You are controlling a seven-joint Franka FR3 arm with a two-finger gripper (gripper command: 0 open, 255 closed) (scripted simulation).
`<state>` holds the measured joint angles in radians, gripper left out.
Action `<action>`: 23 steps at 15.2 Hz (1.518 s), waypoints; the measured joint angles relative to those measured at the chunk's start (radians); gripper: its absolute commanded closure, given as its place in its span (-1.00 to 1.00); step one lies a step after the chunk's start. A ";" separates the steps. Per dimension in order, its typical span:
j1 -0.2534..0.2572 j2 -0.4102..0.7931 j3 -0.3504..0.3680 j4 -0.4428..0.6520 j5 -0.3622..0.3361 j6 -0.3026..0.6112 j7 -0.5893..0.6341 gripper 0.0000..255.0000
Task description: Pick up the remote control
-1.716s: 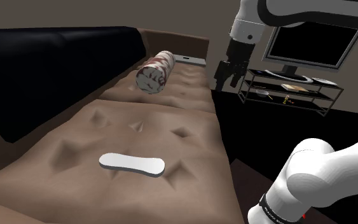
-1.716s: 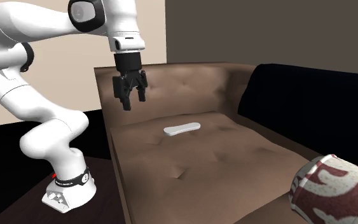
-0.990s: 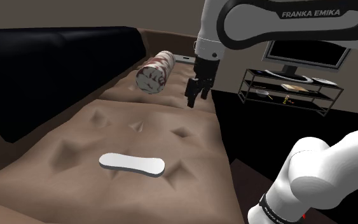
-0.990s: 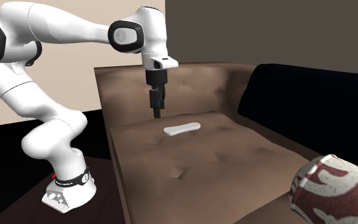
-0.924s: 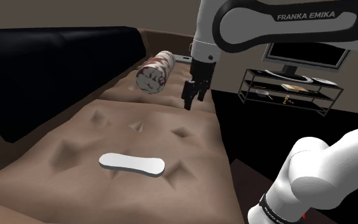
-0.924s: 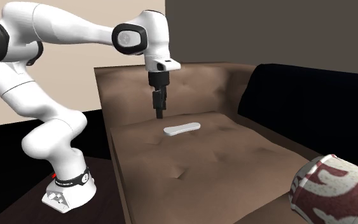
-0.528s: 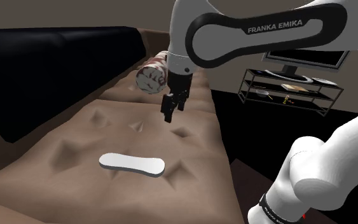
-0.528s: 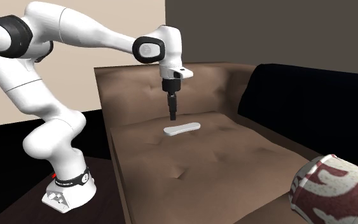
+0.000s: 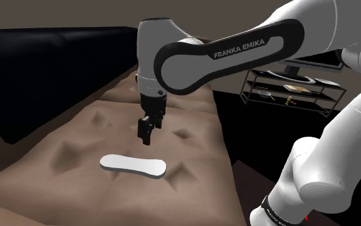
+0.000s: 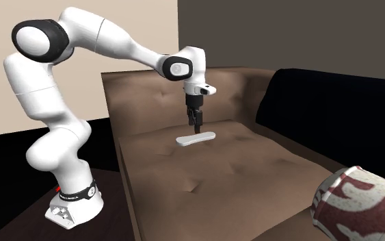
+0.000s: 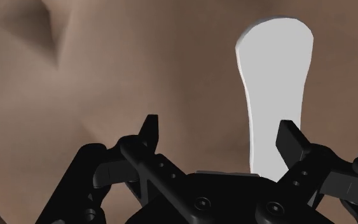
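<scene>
The remote control (image 9: pixel 134 165) is a flat, plain white, elongated piece lying on the brown tufted sofa seat (image 9: pixel 192 186). My black gripper (image 9: pixel 144 137) hangs a short way above the remote's middle, pointing down, not touching it. The second exterior view has the gripper (image 10: pixel 196 129) just over the remote (image 10: pixel 195 139). Looking along the hand, my gripper (image 11: pixel 222 137) is open with nothing between its fingers. The remote (image 11: pixel 274 89) lies off to the side, and its near end passes behind one finger (image 11: pixel 292 141).
A dark blue backrest (image 9: pixel 44 70) runs along the sofa's far side. A red-and-white patterned roll cushion (image 10: pixel 351 205) lies at the seat's other end. A glass TV stand (image 9: pixel 294 90) stands beyond the sofa. My stand base (image 10: pixel 71 202) sits on the floor beside the sofa.
The arm has swung from beyond the sofa's edge across the seat and come down over the remote. The gripper has turned about its axis on the way. The remote has not moved.
</scene>
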<state>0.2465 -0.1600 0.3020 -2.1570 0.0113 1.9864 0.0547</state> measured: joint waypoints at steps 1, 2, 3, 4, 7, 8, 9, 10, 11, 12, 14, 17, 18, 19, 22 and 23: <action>0.008 0.020 0.010 0.008 -0.004 0.008 -0.003 -1.00; 0.018 0.048 0.023 0.016 -0.011 0.023 -0.001 -1.00; 0.029 0.074 0.036 0.030 -0.017 0.030 0.002 -1.00; 0.038 0.106 0.048 0.051 -0.027 0.037 0.005 -1.00; 0.059 0.168 0.071 0.068 -0.048 0.069 0.008 -1.00; 0.061 0.179 0.073 0.066 -0.052 0.080 0.010 -1.00; 0.062 0.185 0.073 0.060 -0.055 0.093 0.010 -1.00; 0.063 0.198 0.074 0.059 -0.060 0.105 0.014 -1.00; 0.063 0.202 0.074 0.051 -0.062 0.117 0.015 -1.00; 0.064 0.207 0.074 0.044 -0.065 0.128 0.019 -1.00; 0.065 0.226 0.074 0.036 -0.073 0.153 0.024 -1.00; 0.064 0.228 0.073 0.032 -0.075 0.160 0.023 1.00; 0.064 0.228 0.073 0.032 -0.075 0.161 0.023 1.00; 0.064 0.228 0.073 0.032 -0.076 0.162 0.023 1.00; 0.064 0.228 0.073 0.032 -0.076 0.162 0.023 1.00; 0.064 0.228 0.073 0.032 -0.075 0.162 0.023 1.00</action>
<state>0.3104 0.0678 0.3753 -2.1251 -0.0641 2.1487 0.0773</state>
